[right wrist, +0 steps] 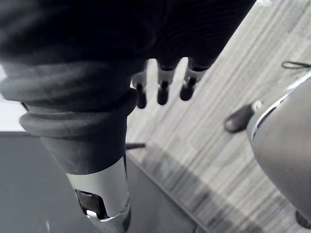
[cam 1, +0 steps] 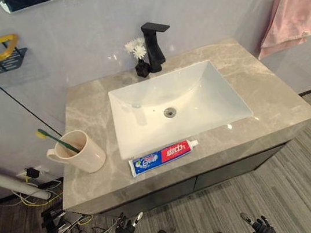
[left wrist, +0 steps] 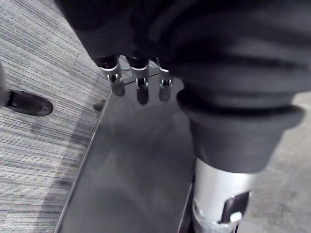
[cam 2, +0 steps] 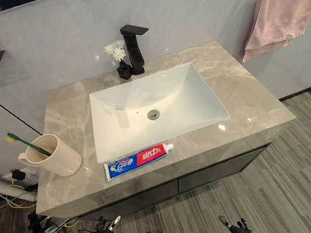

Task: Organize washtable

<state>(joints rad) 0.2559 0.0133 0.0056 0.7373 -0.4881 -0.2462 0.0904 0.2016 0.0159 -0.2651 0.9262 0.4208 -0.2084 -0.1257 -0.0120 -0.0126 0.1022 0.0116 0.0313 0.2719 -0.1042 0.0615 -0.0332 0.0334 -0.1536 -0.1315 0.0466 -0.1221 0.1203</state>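
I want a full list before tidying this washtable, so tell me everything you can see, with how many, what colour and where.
toothpaste tube: one, blue, red and white, lying on the counter in front of the sink
cup: one, beige, counter's left end
toothbrush: one, green, standing in the cup
sink: one, white, set into the counter
counter: one, grey-brown marble
faucet: one, black, behind the sink
vase of flowers: one, black with white blooms, beside the faucet
towel: one, pink, hanging on the right wall
wall rack: one, black and yellow, left wall
left hand: low before the cabinet, fingers relaxed
right hand: likewise
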